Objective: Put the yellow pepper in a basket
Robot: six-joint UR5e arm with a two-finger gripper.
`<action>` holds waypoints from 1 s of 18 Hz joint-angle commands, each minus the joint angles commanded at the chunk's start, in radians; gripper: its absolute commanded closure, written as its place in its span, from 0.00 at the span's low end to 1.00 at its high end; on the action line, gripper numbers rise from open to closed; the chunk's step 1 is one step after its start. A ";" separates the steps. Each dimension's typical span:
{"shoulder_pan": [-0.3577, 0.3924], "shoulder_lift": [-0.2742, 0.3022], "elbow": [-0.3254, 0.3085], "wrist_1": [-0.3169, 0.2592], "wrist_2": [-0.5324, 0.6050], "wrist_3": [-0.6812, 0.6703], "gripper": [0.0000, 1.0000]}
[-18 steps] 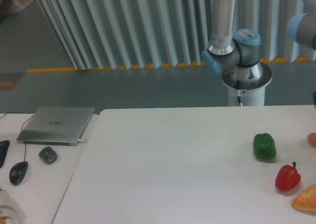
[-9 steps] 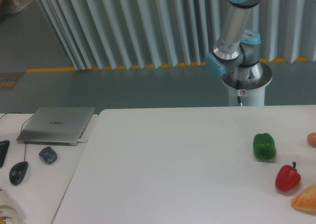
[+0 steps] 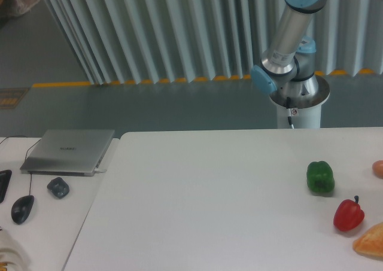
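Observation:
The yellow pepper is out of view, and no basket shows. Only the lower part of my arm (image 3: 291, 40) shows, rising from its base (image 3: 297, 97) behind the table at the upper right and leaning up to the right out of the picture. My gripper is not in view. A green bell pepper (image 3: 320, 177) and a red pepper with a dark stem (image 3: 348, 215) lie on the white table (image 3: 197, 205) at the right.
An orange thing (image 3: 371, 241) and a small reddish thing (image 3: 378, 168) are cut off by the right edge. On the side table at the left are a closed laptop (image 3: 69, 151), a dark lump (image 3: 58, 187) and a mouse (image 3: 22, 209).
The arm's upright link has tilted over to the right, and the upper links at the right edge have swung out of view. The things on the table have not moved.

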 joint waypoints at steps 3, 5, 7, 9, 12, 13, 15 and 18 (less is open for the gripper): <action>0.003 0.026 0.000 -0.009 -0.003 0.076 0.00; -0.005 0.048 -0.009 -0.040 -0.018 0.117 0.00; -0.024 0.101 -0.011 -0.113 -0.079 0.114 0.00; -0.052 0.126 -0.003 -0.197 -0.116 0.111 0.00; -0.127 0.169 -0.002 -0.253 -0.114 0.120 0.00; -0.133 0.170 0.000 -0.255 -0.110 0.120 0.00; -0.152 0.167 -0.002 -0.256 -0.098 0.112 0.00; -0.179 0.153 -0.002 -0.252 -0.041 0.123 0.00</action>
